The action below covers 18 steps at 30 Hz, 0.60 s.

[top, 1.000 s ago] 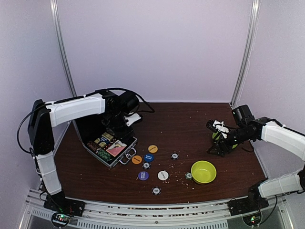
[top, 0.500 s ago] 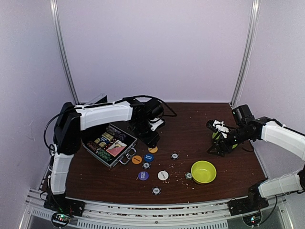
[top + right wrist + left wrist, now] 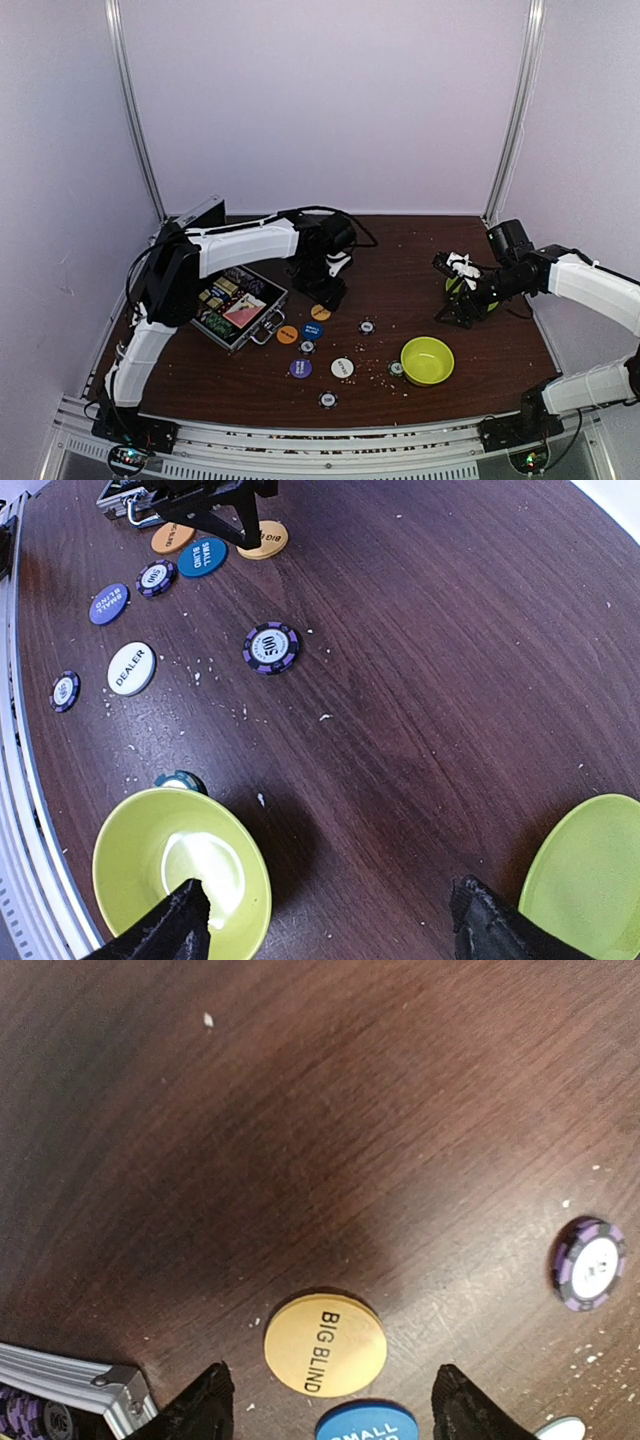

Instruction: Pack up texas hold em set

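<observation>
From above, we are seeing the small silver aluminium case [image 3: 235, 305] lying open on the left of the dark wood-grain table [image 3: 420, 250], its black-lined tray holding chips and cards. The left gripper [image 3: 328, 290] is hanging just behind a flat round orange button [image 3: 320, 312], close to the case's right side. A blue button [image 3: 312, 331], a purple button [image 3: 300, 368] and a white button [image 3: 342, 367] are lying between the case and a glossy lime-green bowl [image 3: 405, 360]. The right gripper [image 3: 452, 295] is sitting far to the right.

In the left wrist view, we are finding that gripper's 2 black fingers [image 3: 200, 1408] spread wide and gripping nothing. The matte orange disc, lettered BIG BLIND, is lying flat on the wood in line with the gap between them. The ribbed metal corner of the case is showing at the lower left, and a purple-and-white striped chip [image 3: 590, 1263] is lying at the right.

In the right wrist view, we are seeing its fingers [image 3: 165, 930] parted and gripping nothing. They are framing the bowl's smooth rim at the left and a lime-green plate [image 3: 590, 870] at the right, with pale crumbs scattered over the wood
</observation>
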Motion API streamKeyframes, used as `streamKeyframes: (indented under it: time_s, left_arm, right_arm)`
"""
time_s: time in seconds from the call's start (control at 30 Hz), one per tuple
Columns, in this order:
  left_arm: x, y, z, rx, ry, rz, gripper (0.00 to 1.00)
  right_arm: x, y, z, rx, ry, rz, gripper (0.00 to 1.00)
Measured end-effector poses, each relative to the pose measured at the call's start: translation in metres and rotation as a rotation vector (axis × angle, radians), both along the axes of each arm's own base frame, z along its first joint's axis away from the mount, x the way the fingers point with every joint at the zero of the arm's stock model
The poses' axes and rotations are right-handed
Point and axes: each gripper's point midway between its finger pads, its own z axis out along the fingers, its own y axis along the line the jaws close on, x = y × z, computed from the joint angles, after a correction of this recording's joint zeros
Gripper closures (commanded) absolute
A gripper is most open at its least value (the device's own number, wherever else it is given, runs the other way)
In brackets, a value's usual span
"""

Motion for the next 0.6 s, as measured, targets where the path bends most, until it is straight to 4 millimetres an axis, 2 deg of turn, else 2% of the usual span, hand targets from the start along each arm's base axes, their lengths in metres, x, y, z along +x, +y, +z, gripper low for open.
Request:
streamKeyframes:
  time_s: [0.43,0.6]
  left_arm:
    - [-0.003,0.007,-0.031,0.067,0.041,0.017,0.30]
    - [-0.002,0.005,-0.032,0.062,0.042,0.016,0.34]
  right_arm:
    - [0.000,0.000,0.000,-0.001,0.000,0.001,0.16]
    - [0.000,0.000,0.000,-0.001,0.001,0.001,0.17]
